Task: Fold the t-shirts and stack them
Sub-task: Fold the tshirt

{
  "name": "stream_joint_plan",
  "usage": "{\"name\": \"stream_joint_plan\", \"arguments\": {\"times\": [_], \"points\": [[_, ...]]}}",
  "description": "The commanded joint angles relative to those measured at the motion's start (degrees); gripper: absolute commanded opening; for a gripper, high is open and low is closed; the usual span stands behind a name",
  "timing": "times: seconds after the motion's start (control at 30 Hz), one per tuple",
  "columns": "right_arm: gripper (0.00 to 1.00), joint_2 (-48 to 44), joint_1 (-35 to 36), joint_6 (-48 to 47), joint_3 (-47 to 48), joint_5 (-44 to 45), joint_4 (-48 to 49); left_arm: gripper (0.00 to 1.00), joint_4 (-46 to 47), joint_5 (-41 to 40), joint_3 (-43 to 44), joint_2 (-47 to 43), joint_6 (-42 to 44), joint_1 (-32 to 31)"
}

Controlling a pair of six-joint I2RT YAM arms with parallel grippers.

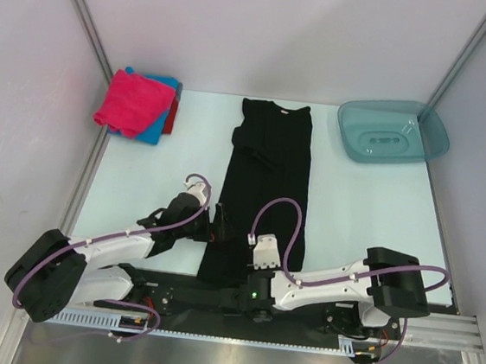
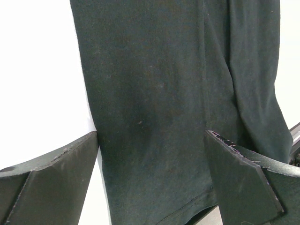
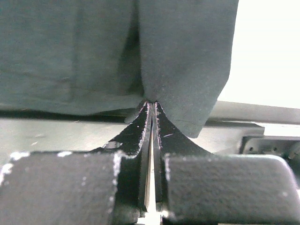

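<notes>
A long black t-shirt [image 1: 270, 167] lies folded lengthwise down the middle of the table, its hem at the near edge. My right gripper [image 1: 249, 271] is shut on that hem. In the right wrist view the fingertips [image 3: 151, 104] pinch a pucker of the black cloth [image 3: 93, 47]. My left gripper [image 1: 217, 225] stands open at the shirt's left edge, low down. Its wrist view shows the fingers spread wide [image 2: 152, 133] over the cloth [image 2: 159, 70], not touching it. Folded pink [image 1: 130, 101], blue [image 1: 156, 125] and red [image 1: 174, 114] t-shirts are stacked at the back left.
A translucent teal basin [image 1: 393, 133] sits at the back right corner. Walls and metal posts enclose the table on three sides. A black rail [image 1: 437, 324] with the arm bases runs along the near edge.
</notes>
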Motion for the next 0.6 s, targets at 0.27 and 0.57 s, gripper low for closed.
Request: {"name": "stream_joint_plan", "arguments": {"times": [0.27, 0.57], "points": [[0.00, 1.2, 1.8, -8.1, 3.1, 0.5, 10.4, 1.00, -1.7, -0.9, -1.2, 0.6, -0.9, -0.3], [0.17, 5.5, 0.4, -6.0, 0.7, -1.2, 11.9, 1.00, -1.5, -0.6, -1.5, 0.9, -1.0, -0.3]]}}
